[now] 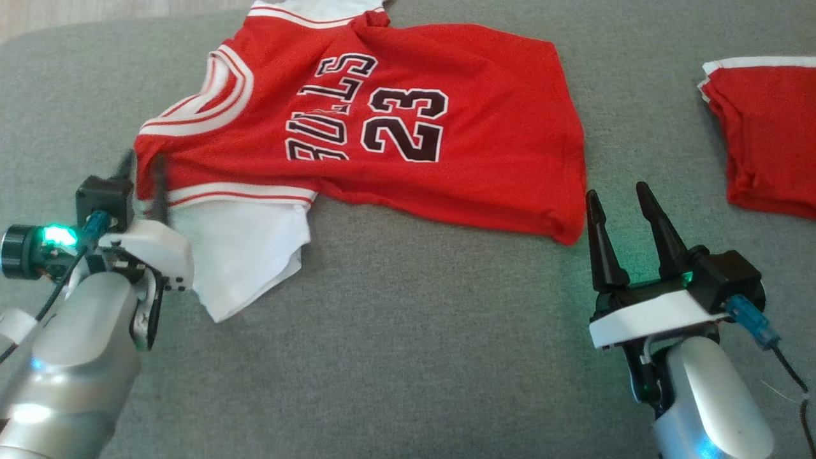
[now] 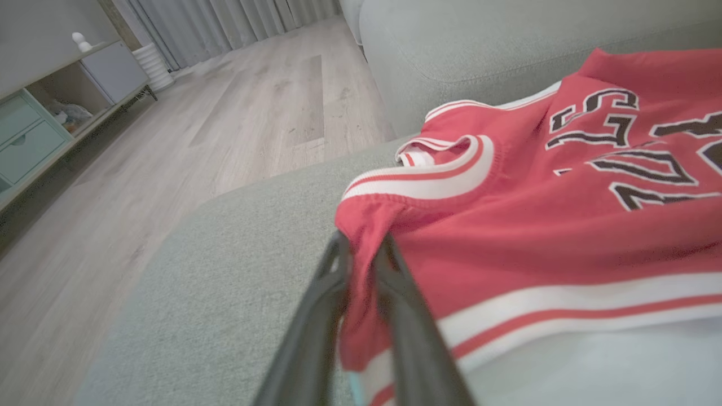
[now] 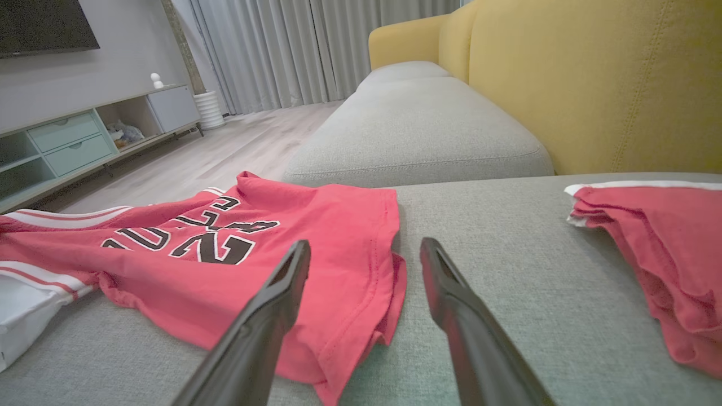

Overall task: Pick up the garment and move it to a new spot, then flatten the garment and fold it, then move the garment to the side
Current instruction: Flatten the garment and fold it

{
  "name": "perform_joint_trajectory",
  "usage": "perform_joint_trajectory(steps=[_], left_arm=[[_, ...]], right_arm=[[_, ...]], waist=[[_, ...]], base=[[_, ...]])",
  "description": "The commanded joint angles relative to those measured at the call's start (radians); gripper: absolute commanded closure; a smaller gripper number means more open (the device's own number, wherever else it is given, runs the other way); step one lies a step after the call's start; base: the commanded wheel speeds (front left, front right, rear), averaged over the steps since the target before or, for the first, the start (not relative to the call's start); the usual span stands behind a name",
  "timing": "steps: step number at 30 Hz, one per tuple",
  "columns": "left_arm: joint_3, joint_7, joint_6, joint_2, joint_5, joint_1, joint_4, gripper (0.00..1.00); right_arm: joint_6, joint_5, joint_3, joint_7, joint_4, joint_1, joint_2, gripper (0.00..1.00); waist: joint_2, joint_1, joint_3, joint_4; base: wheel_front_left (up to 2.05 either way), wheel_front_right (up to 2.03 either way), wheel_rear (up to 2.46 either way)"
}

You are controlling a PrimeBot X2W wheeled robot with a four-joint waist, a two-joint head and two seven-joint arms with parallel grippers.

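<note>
Left gripper (image 1: pixel 144 167) is pinching the red shoulder fold of the jersey (image 1: pixel 446 159). Right gripper (image 1: pixel 617 191) is hovering, fingers apart, at 4 o'clock. The jersey is lying rumpled, centre to 11 o'clock, on nubby grey cushion (image 1: pixel 382 350): smooth knit, white-banded trim, black lettering.

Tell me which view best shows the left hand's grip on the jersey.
The left wrist view: the left hand is close up, both fingers pinching the jersey at its red shoulder corner. The head view shows the same grip from behind, smaller. The right wrist view gives the hem end and number.
</note>
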Motion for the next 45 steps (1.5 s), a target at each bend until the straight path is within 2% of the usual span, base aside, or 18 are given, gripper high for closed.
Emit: perform_joint_trajectory(steps=[1,9,12,16,21,30,38,45], left_arm=[[0.043,-0.026,0.008,0.04,0.004,-0.046,-0.02,0.0],[0.056,-0.106,0.018,-0.004,-0.005,0.014,-0.105,0.0],[0.074,-0.119,0.035,-0.026,-0.007,0.066,-0.184,0.0],[0.121,-0.123,0.087,-0.068,0.013,0.192,-0.355,0.0],[0.154,-0.123,0.098,-0.102,0.038,0.299,-0.447,0.0],[0.164,-0.123,0.075,-0.131,0.083,0.346,-0.446,0.0],[0.184,-0.123,0.058,-0.154,0.101,0.364,-0.429,0.0],[0.188,-0.123,0.043,-0.173,0.112,0.369,-0.402,0.0]], right_arm=[[-0.001,-0.002,0.024,-0.011,-0.024,-0.01,-0.002,0.0],[-0.001,-0.016,0.017,-0.011,-0.023,0.001,-0.002,0.0],[-0.001,-0.022,0.008,-0.011,-0.026,0.01,-0.002,0.0],[-0.001,-0.032,0.001,-0.011,-0.029,0.024,-0.002,0.0],[-0.001,-0.045,-0.02,-0.011,-0.03,0.022,-0.002,0.0],[-0.001,-0.057,-0.023,-0.011,0.03,0.035,-0.002,0.0],[-0.001,-0.06,-0.031,-0.011,0.047,0.045,-0.002,0.0],[-0.001,-0.071,-0.063,-0.008,0.133,0.061,-0.002,0.0]], waist=[[0.0,0.0,-0.008,0.006],[0.0,0.0,-0.038,0.032],[0.0,0.0,-0.055,0.05],[0.0,0.0,-0.069,0.085],[0.0,0.0,-0.067,0.116],[0.0,0.0,-0.071,0.137],[0.0,0.0,-0.085,0.116],[0.0,0.0,-0.111,0.108]], base=[[0.0,0.0,0.0],[0.0,0.0,0.0],[0.0,0.0,0.0],[0.0,0.0,0.0],[0.0,0.0,0.0],[0.0,0.0,0.0],[0.0,0.0,0.0],[0.0,0.0,0.0]])
